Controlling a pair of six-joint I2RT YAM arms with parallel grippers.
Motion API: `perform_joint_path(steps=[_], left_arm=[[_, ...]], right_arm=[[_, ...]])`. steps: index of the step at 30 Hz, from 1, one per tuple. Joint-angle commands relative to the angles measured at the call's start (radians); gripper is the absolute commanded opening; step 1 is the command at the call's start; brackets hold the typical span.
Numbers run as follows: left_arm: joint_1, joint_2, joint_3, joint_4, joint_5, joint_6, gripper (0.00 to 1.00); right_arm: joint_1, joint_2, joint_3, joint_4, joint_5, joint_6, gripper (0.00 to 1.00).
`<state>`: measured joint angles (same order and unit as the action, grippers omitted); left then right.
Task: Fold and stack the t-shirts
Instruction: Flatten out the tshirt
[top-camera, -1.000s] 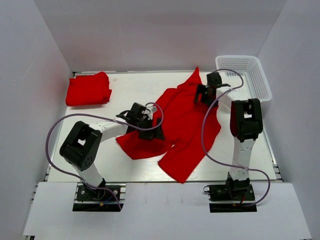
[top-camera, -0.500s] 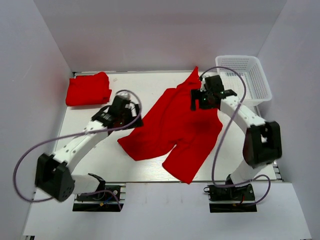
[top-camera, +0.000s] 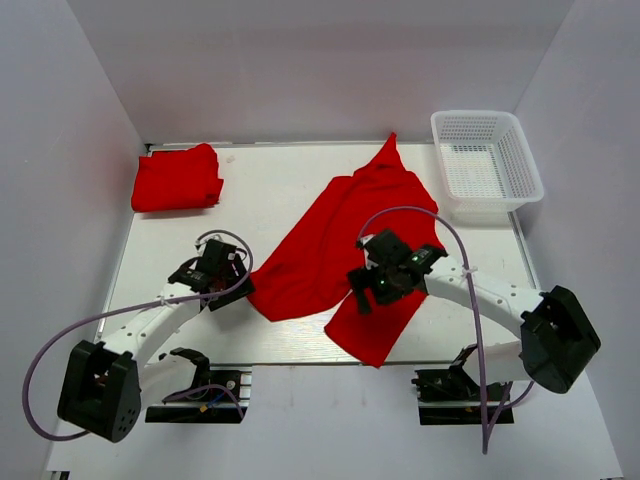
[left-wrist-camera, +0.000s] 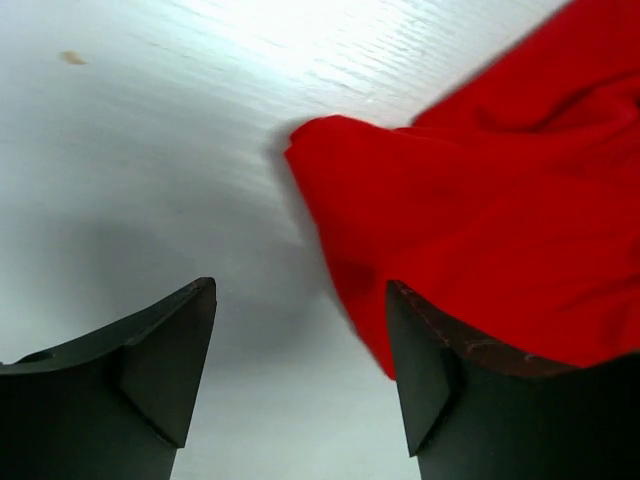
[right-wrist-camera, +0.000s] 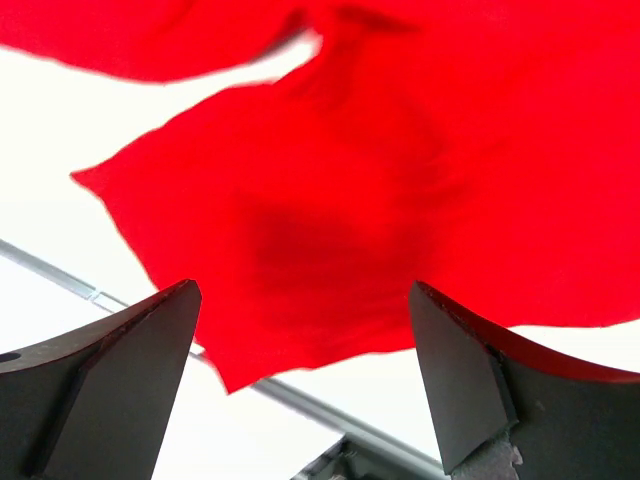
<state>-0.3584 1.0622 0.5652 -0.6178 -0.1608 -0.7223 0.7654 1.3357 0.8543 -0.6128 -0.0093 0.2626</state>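
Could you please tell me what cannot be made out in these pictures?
- Top view: the right tool and its arm cover part of the spread t-shirt; what lies beneath is hidden.
- Top view: the folded t-shirt may be one shirt or several; too small to tell.
- Left wrist view: the shirt runs behind a finger of the left tool and off the right edge; contact unclear.
- Right wrist view: cloth blurred, cut by the top edge.

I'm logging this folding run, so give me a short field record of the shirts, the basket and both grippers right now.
folded t-shirt: far left of table
spread t-shirt: centre, unfolded
basket: far right corner
left gripper: open, at spread t-shirt's left corner
right gripper: open, over spread t-shirt's near part
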Motion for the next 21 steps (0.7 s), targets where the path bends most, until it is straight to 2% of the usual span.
perform_joint_path(steps=[1,2,5,7,9,10,12,13,14,15,19,21], left_arm=[[0.006,0.037,-0.028,0.153,0.096,0.03,0.77],[0.006,0.038,-0.048,0.192,0.113,0.03,0.77],[0.006,0.047,-0.082,0.24,0.141,0.055,0.68],[0.006,0.056,-0.094,0.24,0.126,0.055,0.57],[0.006,0.067,-0.094,0.24,0.116,0.064,0.51],[0.006,0.067,-0.103,0.24,0.116,0.076,0.43],[0.006,0.076,-0.114,0.256,0.125,0.086,0.33],[0.006,0.076,-0.114,0.256,0.126,0.086,0.16],[0.006,0.087,-0.114,0.268,0.126,0.086,0.05],[0.006,0.087,-0.114,0.268,0.135,0.086,0.0],[0.006,0.096,-0.079,0.245,0.115,0.096,0.0],[0.006,0.096,-0.053,0.234,0.087,0.096,0.0]], right_arm=[[0.067,-0.043,-0.011,-0.045,0.005,0.095,0.9],[0.092,-0.04,-0.015,-0.053,0.005,0.127,0.9],[0.158,-0.036,-0.044,-0.05,0.061,0.182,0.9],[0.201,-0.038,-0.082,-0.027,0.075,0.208,0.9],[0.221,-0.049,-0.109,0.001,0.075,0.213,0.9],[0.257,-0.056,-0.124,0.019,0.08,0.211,0.9],[0.297,-0.064,-0.132,0.034,0.092,0.175,0.9],[0.326,-0.064,-0.129,0.033,0.118,0.165,0.9],[0.34,-0.063,-0.124,0.036,0.123,0.155,0.9],[0.371,-0.059,-0.123,0.05,0.126,0.101,0.9],[0.46,0.003,-0.103,0.108,0.127,0.029,0.9],[0.508,0.028,-0.093,0.13,0.176,0.015,0.9]])
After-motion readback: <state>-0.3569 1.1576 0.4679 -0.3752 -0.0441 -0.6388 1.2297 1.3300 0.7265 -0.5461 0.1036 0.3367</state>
